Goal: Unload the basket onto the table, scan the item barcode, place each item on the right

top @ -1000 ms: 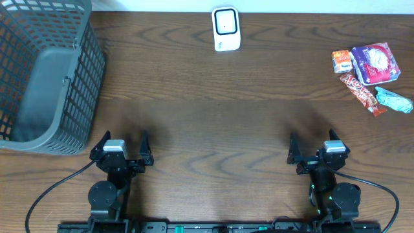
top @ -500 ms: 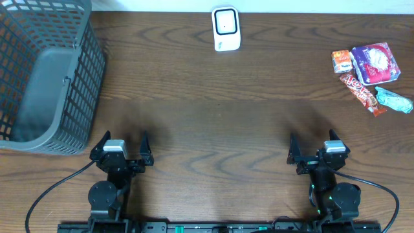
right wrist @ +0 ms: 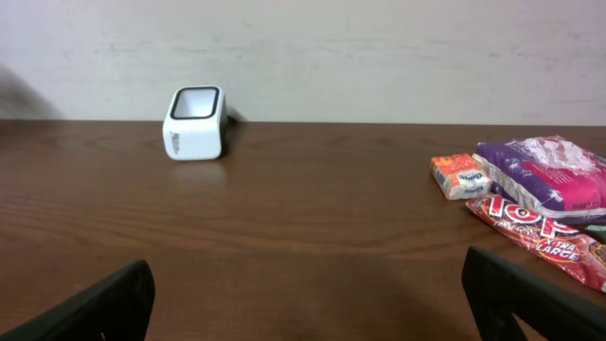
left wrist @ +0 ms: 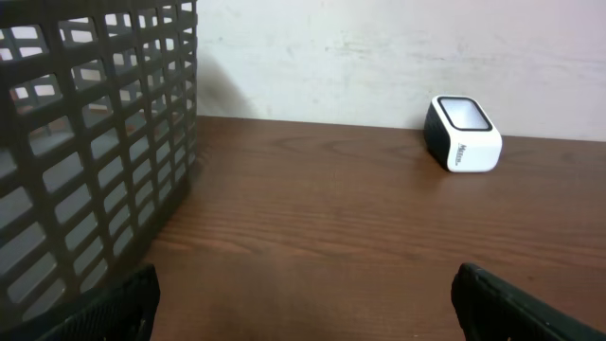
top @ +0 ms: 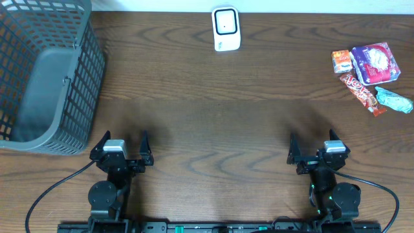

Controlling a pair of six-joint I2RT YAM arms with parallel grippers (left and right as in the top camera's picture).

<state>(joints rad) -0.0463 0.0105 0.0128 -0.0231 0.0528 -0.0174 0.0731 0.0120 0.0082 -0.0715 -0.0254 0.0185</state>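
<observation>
The items lie in a cluster at the far right: a purple bag (top: 376,63) (right wrist: 549,172), a small orange pack (top: 341,61) (right wrist: 460,176), a red candy bar (top: 362,92) (right wrist: 540,237) and a teal wrapper (top: 394,99). No barcode shows on any of them. A white scanner (top: 226,29) (left wrist: 462,133) (right wrist: 195,123) stands at the back middle. My left gripper (top: 123,144) (left wrist: 303,298) sits open near the front left, holding nothing. My right gripper (top: 313,144) (right wrist: 308,298) is open and holds nothing at the front right, well short of the items.
A tall grey mesh basket (top: 45,77) (left wrist: 85,170) stands at the left, just beyond the left gripper. A pale wall runs behind the wooden table's (top: 220,110) far edge.
</observation>
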